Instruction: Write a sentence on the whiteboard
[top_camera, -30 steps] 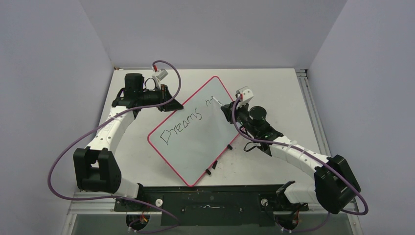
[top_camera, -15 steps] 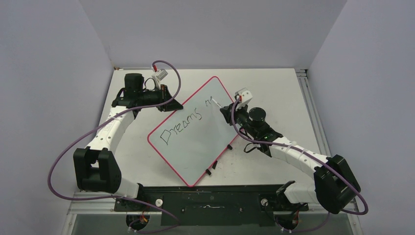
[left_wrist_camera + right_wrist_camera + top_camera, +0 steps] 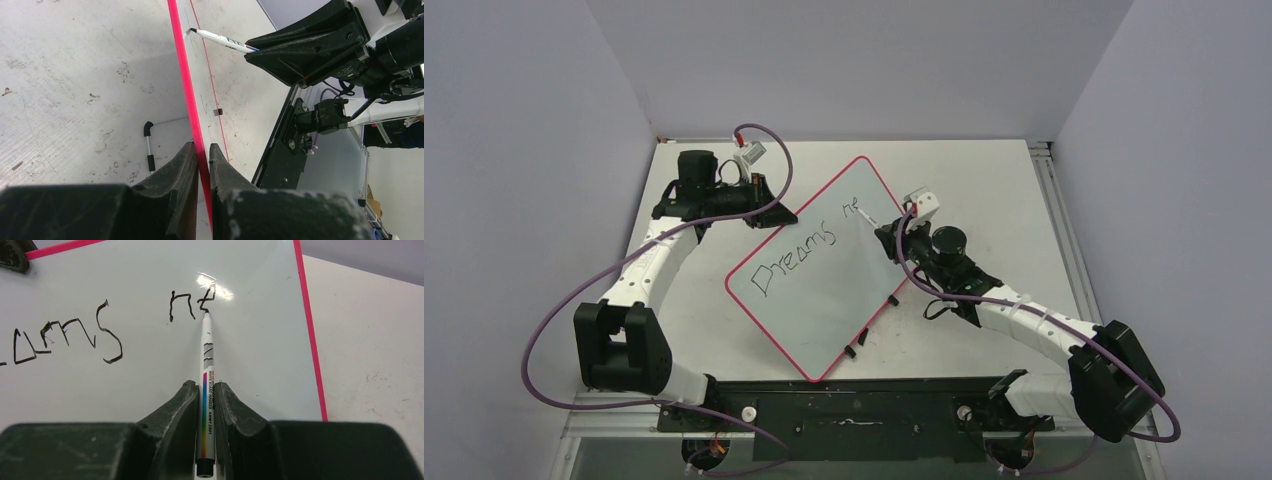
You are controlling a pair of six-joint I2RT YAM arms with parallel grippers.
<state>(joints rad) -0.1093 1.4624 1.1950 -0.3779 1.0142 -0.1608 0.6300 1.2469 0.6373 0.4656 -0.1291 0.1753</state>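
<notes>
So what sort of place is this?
Likely a robot lab test cell: plain walls box in a scuffed table, and two bolted-down arms work a whiteboard.

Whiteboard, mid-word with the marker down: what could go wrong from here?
1. The left gripper pinches only the pink rim of the whiteboard; marker pressure could pivot the board and skew strokes.
2. The second word sits fairly close to the right-hand rim, so this row may run out of room.
3. The right gripper holds the marker near its back end; it might tilt or slip under load.
</notes>
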